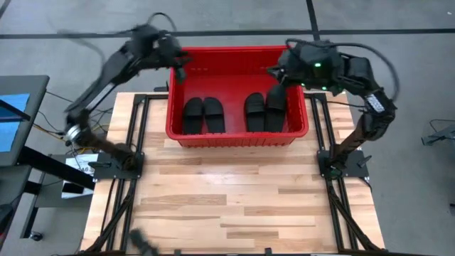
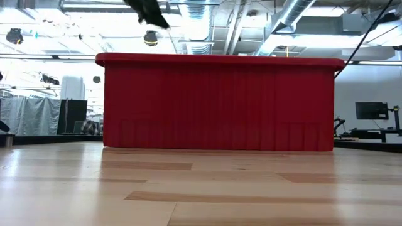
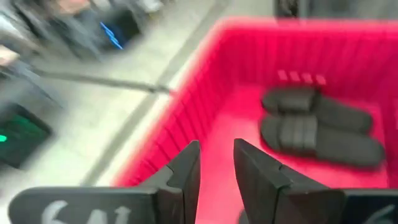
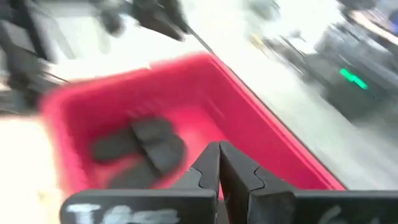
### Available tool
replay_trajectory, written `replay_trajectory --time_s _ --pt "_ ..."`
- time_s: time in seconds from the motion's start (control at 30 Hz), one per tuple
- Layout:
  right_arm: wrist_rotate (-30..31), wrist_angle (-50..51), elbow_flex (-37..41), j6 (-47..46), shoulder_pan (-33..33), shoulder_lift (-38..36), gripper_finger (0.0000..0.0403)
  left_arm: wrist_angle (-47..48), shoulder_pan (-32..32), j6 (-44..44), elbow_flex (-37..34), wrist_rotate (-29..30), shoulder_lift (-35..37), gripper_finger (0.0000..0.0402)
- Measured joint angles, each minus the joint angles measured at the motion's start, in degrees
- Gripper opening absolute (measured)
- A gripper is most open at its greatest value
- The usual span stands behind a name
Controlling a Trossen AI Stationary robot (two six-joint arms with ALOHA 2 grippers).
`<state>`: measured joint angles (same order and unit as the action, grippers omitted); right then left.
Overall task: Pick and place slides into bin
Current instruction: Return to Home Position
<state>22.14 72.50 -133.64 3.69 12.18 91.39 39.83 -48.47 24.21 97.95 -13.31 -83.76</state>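
All four slides (image 1: pixel 213 115) lie inside the bin (image 1: pixel 238 136), below and between the tools, touching neither. The left tool (image 1: pixel 179 70), narrowly parted, and right tool (image 1: pixel 276 71), closed, both empty, hang over the bin's back corners.

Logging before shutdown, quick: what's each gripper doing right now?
Left gripper: open, empty, over the bin.
Right gripper: shut, empty, over the bin.

Bright red bin (image 1: pixel 238 139), ribbed along its lower wall; four matte black slides (image 1: pixel 213 114) inside it; pale, plank-striped wooden table (image 1: pixel 234 206) beneath it.
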Motion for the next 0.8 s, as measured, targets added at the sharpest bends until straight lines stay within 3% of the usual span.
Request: replay_trajectory --time_s 0.2,0.33,0.57,0.8 --pt "-13.0 -6.6 0.0 2.3 -1.6 -1.4 0.0000 -10.2 5.7 -8.3 -15.4 9.9 19.3 0.0089" --pt "-17.3 -8.7 0.0 1.5 -3.4 -1.3 0.0000 -13.3 10.1 -14.4 -25.5 14.2 31.6 0.0089" --pt "-16.6 -9.1 0.0 -0.7 -8.7 -1.9 0.0000 -13.4 22.0 -24.5 -38.7 23.9 48.0 0.0089" --pt "-5.8 -9.2 0.0 -6.5 -18.9 -4.0 0.0000 -13.8 34.0 -31.9 -53.3 31.6 60.2 0.0089"
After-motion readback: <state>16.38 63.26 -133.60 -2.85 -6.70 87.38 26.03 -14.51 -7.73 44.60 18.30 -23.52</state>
